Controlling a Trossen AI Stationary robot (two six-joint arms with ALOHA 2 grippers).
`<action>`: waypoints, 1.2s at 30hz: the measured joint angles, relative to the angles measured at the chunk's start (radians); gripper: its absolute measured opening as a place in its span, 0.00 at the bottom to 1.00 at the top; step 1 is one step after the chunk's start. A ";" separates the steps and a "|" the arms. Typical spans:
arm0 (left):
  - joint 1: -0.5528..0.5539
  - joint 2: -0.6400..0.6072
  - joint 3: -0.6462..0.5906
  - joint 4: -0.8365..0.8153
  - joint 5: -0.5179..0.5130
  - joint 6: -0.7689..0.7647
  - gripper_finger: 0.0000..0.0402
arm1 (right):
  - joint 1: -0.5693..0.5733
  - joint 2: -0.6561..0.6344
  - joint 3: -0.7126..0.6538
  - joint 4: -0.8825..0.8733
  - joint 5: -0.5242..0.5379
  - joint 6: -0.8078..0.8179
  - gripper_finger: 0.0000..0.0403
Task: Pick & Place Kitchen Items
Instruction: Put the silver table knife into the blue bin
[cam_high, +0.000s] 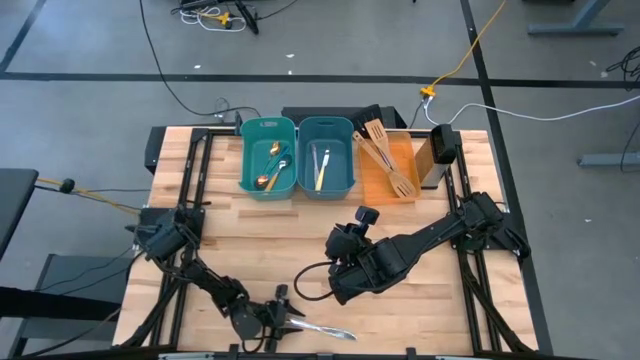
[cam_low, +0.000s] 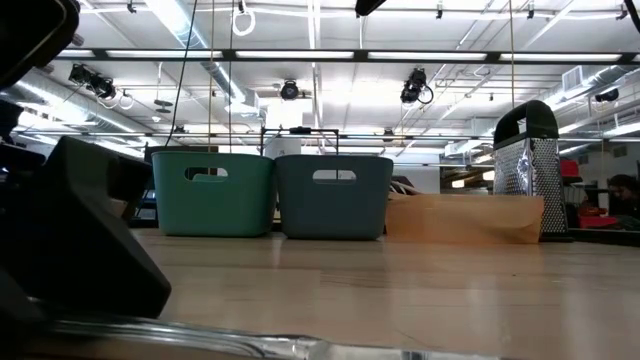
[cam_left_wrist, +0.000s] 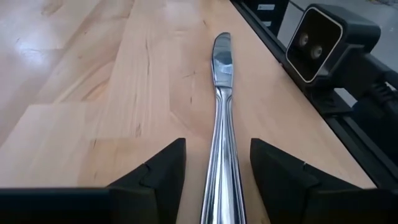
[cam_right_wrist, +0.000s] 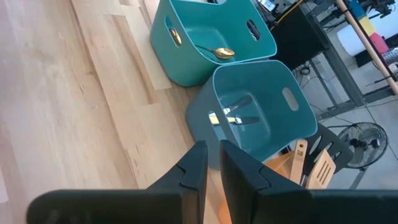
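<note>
1. Left wrist view: the left gripper (cam_left_wrist: 214, 177) is seen with its fingers (cam_left_wrist: 158, 171) spread wide on either side of a silver knife (cam_left_wrist: 221, 106), whose handle lies between them on the wooden table (cam_left_wrist: 93, 74); no contact is visible.
2. The knife is found at the table's near edge, blade pointing right, in the high view (cam_high: 325, 329).
3. The right gripper (cam_right_wrist: 211, 165) is held nearly closed and empty over the table's middle.
4. At the far side, a gold spoon (cam_high: 270, 180) lies in the left teal bin (cam_high: 268, 125), cutlery (cam_high: 321, 168) in the right bin (cam_high: 327, 125), and wooden spatulas (cam_high: 385, 155) on the orange tray (cam_high: 400, 145).
</note>
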 joint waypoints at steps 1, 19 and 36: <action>0.000 0.000 0.005 -0.018 -0.001 0.004 0.47 | 0.000 0.000 0.000 0.000 0.000 0.000 0.13; 0.000 -0.001 0.067 -0.166 -0.023 -0.017 0.47 | 0.000 0.000 0.000 0.013 -0.040 0.012 0.13; 0.000 0.001 0.066 -0.180 -0.027 -0.015 0.47 | 0.126 0.000 -0.247 0.416 -0.391 0.035 0.13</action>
